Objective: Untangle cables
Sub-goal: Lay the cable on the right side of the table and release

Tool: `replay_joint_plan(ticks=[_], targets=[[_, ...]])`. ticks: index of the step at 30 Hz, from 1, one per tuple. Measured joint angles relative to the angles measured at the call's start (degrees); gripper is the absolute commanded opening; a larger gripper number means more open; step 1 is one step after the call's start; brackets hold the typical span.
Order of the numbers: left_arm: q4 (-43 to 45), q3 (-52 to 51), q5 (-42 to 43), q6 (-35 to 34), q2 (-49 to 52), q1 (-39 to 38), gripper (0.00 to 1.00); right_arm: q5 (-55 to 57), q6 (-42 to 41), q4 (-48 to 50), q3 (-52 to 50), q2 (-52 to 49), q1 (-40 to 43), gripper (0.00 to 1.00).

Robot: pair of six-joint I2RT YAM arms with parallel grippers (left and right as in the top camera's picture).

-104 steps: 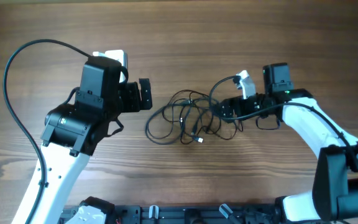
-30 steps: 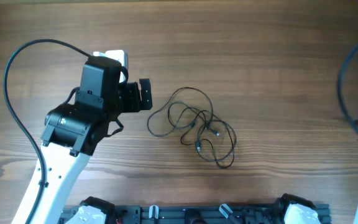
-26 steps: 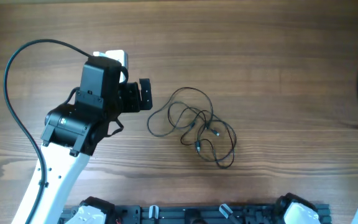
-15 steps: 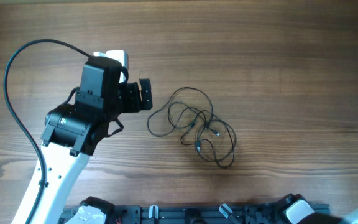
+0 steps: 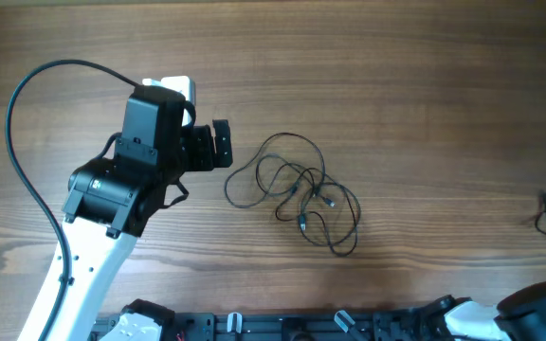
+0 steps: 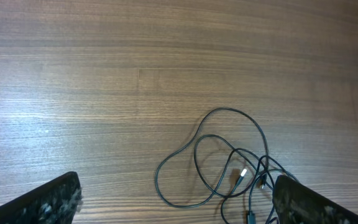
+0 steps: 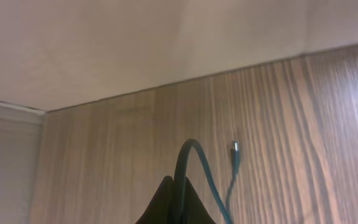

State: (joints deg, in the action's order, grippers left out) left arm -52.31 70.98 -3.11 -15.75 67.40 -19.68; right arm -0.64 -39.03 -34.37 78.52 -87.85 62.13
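Cables lie in a loose, loopy tangle near the middle of the wooden table. Little plug ends poke out of the loops. The tangle lies flat and nothing is touching it.

The left gripper is high above the table, to the left of the tangle. Its jaws are spread wide apart and hold nothing. From the left wrist camera, the tangle sits low down between the two dark fingers.

One thin green cable is away from the rest. The right gripper is squeezed tight on it. The cable bends up in a small arch, and its plug hangs near the gripper, well above the table.
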Motion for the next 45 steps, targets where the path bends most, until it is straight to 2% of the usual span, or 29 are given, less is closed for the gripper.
replay_joint_plan(ticks=[7,12,15,17,18,20,21,22,23,24,30,37,40,45], targets=[[0.0,0.0,0.0,0.0,0.0,0.0,1.0,-0.4,-0.2,0.9,0.0,-2.4,0.4,0.04],[0.0,0.0,0.0,0.0,0.0,0.0,1.0,-1.1,4.5,5.9,0.0,-5.5,0.4,0.04],[0.0,0.0,0.0,0.0,0.0,0.0,1.0,-5.4,8.6,9.7,0.0,-8.7,0.5,0.04],[0.0,0.0,0.0,0.0,0.0,0.0,1.0,-12.2,12.4,13.9,0.0,-11.8,0.6,0.11],[0.0,0.0,0.0,0.0,0.0,0.0,1.0,-16.2,14.4,15.7,0.0,-13.4,0.6,0.18],[0.0,0.0,0.0,0.0,0.0,0.0,1.0,-22.0,16.9,17.3,0.0,-15.6,0.6,0.4],[0.0,0.0,0.0,0.0,0.0,0.0,1.0,-25.1,18.5,17.9,0.0,-17.1,0.6,0.57],[0.0,0.0,0.0,0.0,0.0,0.0,1.0,-27.6,20.0,17.9,0.0,-18.4,0.5,0.84],[0.0,0.0,0.0,0.0,0.0,0.0,1.0,-29.1,20.7,17.8,0.0,-19.5,0.5,0.97],[0.0,0.0,0.0,0.0,0.0,0.0,1.0,-30.5,21.1,17.7,0.0,-21.0,0.5,1.0],[0.0,0.0,0.0,0.0,0.0,0.0,1.0,-33.3,20.4,15.5,0.0,-27.4,0.6,1.0],[0.0,0.0,0.0,0.0,0.0,0.0,1.0,-33.6,18.7,12.3,0.0,-27.2,2.6,1.0],[0.0,0.0,0.0,0.0,0.0,0.0,1.0,-32.3,18.3,11.6,-0.1,-24.3,4.0,1.0],[0.0,0.0,0.0,0.0,0.0,0.0,1.0,-28.9,19.0,12.4,-0.1,-9.9,5.0,1.0]])
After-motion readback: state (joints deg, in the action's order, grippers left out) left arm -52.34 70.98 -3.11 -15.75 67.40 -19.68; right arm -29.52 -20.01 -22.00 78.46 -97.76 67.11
